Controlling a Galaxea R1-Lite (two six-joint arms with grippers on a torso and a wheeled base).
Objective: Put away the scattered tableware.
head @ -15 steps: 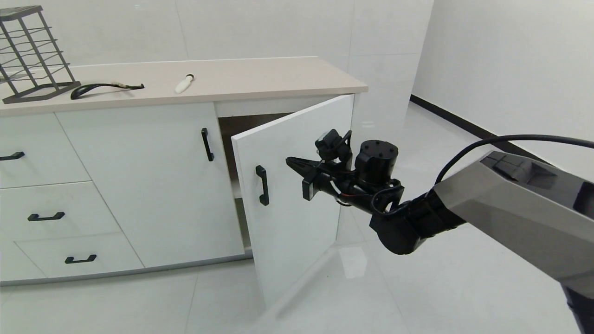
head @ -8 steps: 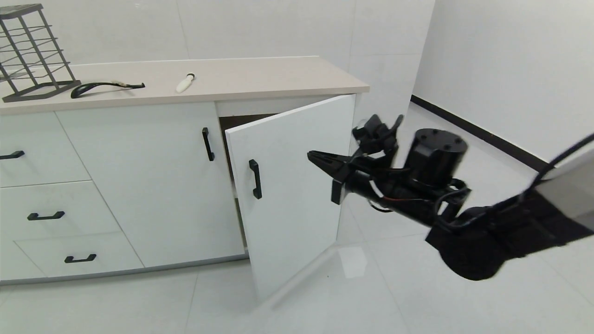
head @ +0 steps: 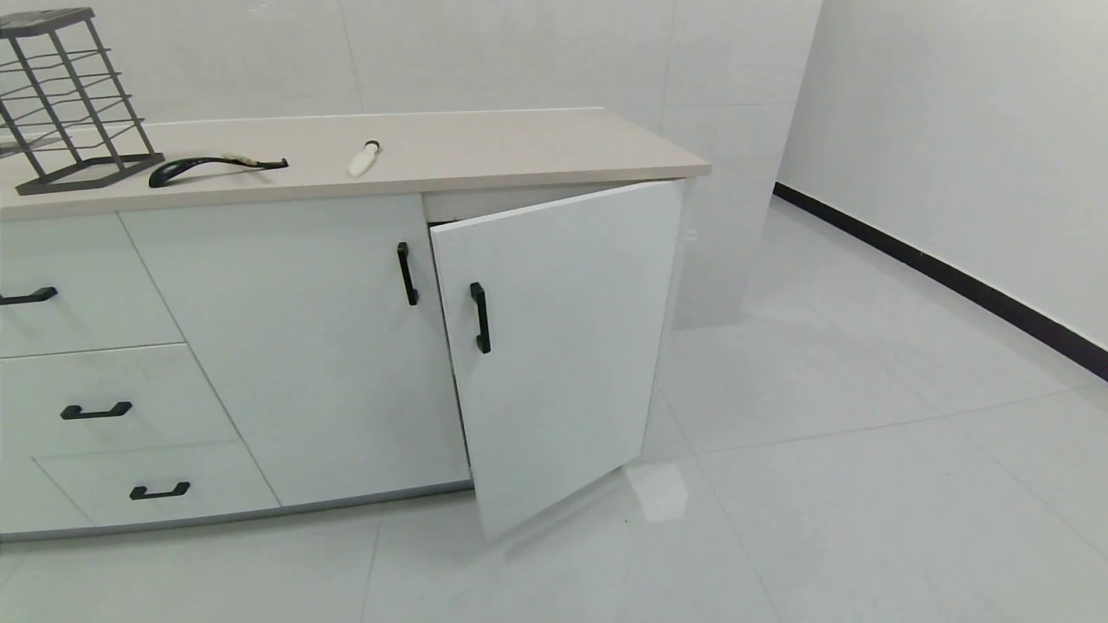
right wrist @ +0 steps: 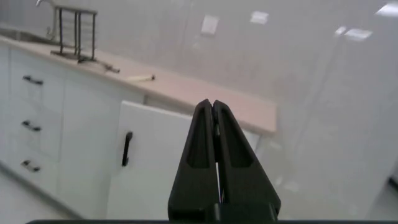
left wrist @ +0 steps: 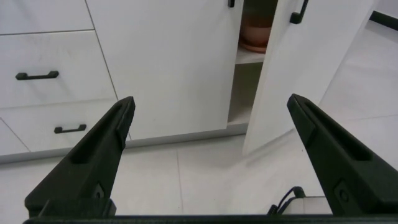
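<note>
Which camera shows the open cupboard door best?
The head view: the whole cupboard door shows, ajar, with its black handle. The left wrist view catches just its lower part. In the right wrist view the shut right end effector covers part of it.

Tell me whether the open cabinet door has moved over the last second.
Yes. The cabinet door has swung toward shut: its handle now sits closer to the neighbouring door's handle, and the dark gap under the countertop has nearly gone.

Matt beige countertop [head: 519, 143], glossy floor tiles [head: 866, 502], metal wire rack [head: 43, 19]
</note>
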